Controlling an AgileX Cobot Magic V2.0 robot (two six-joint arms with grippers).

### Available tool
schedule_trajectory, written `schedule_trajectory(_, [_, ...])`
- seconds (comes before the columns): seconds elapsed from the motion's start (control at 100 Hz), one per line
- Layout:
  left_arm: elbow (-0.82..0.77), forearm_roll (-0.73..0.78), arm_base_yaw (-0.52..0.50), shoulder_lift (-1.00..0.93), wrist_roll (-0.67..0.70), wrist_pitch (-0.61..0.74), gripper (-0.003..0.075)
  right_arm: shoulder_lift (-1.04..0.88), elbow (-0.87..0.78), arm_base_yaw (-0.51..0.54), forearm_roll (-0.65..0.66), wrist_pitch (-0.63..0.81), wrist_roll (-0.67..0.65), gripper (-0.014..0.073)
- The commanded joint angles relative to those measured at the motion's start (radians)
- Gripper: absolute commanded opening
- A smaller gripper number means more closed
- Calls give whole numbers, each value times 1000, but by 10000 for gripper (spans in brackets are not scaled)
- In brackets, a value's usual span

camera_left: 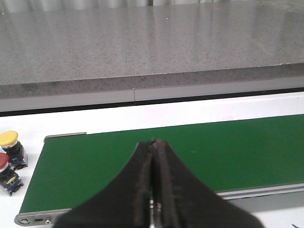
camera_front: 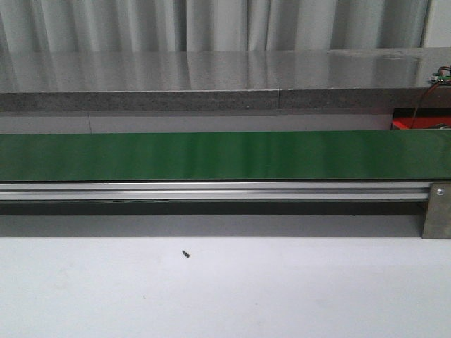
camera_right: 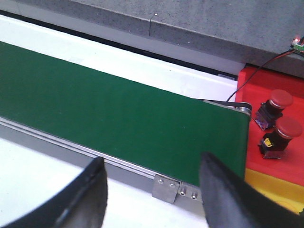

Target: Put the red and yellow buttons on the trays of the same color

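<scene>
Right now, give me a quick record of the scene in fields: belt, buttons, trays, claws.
belt: green conveyor belt, nothing on it
buttons waiting: yellow button and red button beside the belt's end
red tray: holds two red buttons
yellow tray: only an edge visible
left claw: shut, empty
right claw: open, empty

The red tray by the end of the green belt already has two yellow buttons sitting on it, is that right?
Not quite: the two buttons on the red tray are red, not yellow, as the right wrist view shows. The tray does sit by the end of the green belt.
</scene>
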State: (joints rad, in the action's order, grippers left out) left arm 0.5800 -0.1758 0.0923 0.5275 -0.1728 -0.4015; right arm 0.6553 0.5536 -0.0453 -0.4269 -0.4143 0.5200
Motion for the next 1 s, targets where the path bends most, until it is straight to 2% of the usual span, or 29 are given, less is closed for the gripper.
schedule_trajectory(0.0, [28, -15, 8, 7, 0, 71, -20, -55, -28, 1, -15, 91, 3, 314])
schedule_trajectory(0.14, [28, -15, 8, 7, 0, 71, -20, -106, -72, 1, -15, 72, 3, 129])
schedule_trajectory(0.27, [28, -15, 8, 7, 0, 71, -20, -121, -78, 1, -15, 66, 3, -100])
schedule_trajectory(0.58, [28, -15, 8, 7, 0, 71, -18, -121, -79, 1, -16, 65, 3, -96])
schedule_trajectory(0.66, [28, -15, 8, 7, 0, 71, 6, -121, -79, 1, -16, 65, 3, -96])
schedule_trajectory(0.74, [28, -15, 8, 7, 0, 71, 112, -121, -79, 1, -16, 65, 3, -96])
schedule_trajectory(0.84, [28, -15, 8, 7, 0, 70, 327, -121, -79, 1, -16, 65, 3, -96])
schedule_trajectory(0.85, [28, -15, 8, 7, 0, 70, 327, -121, -79, 1, -16, 65, 3, -96])
schedule_trajectory(0.89, [28, -15, 8, 7, 0, 70, 427, -121, -79, 1, -16, 65, 3, -96])
schedule_trajectory(0.94, [28, -15, 8, 7, 0, 70, 503, -121, -79, 1, -16, 65, 3, -96])
schedule_trajectory(0.99, [28, -15, 8, 7, 0, 72, 541, -121, -79, 1, -16, 65, 3, -96])
